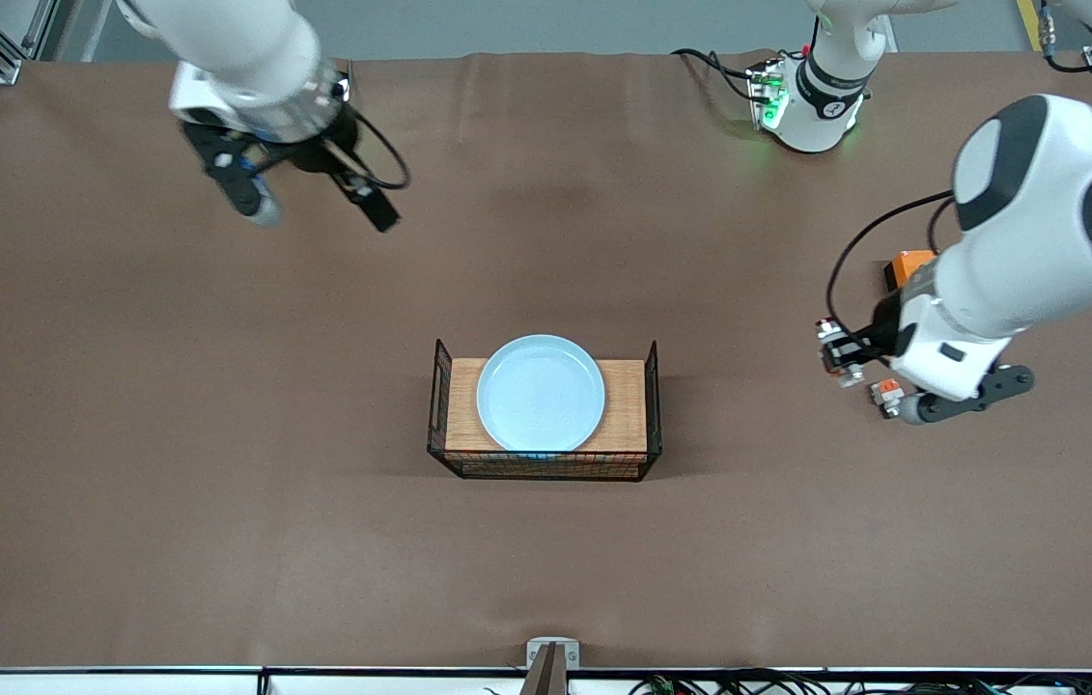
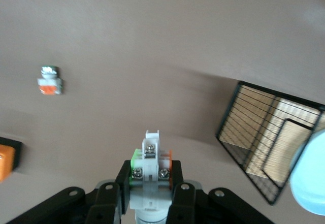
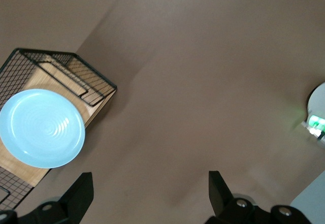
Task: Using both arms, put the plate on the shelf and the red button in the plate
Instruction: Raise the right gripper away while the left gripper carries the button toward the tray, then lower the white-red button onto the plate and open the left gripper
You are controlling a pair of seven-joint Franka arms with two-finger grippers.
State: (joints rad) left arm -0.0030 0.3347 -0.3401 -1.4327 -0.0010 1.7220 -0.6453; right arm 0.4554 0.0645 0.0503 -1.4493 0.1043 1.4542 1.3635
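Observation:
The pale blue plate [image 1: 541, 393] lies on the wooden floor of a black wire basket [image 1: 546, 467] at the table's middle; it also shows in the right wrist view [image 3: 40, 127] and at the edge of the left wrist view [image 2: 312, 181]. My left gripper [image 1: 840, 355] is shut on the red button [image 2: 151, 165], a white-grey part with orange and green sides, held above the table toward the left arm's end. My right gripper [image 1: 319, 212] is open and empty in the air over bare table near the right arm's base, with its fingers [image 3: 80, 192] spread wide.
A shorter white part with an orange top [image 1: 885, 391] lies on the table by the left gripper and shows in the left wrist view [image 2: 50, 82]. An orange box [image 1: 908, 265] sits partly under the left arm [image 2: 4, 159]. The basket's wire wall [image 2: 254, 132] stands upright.

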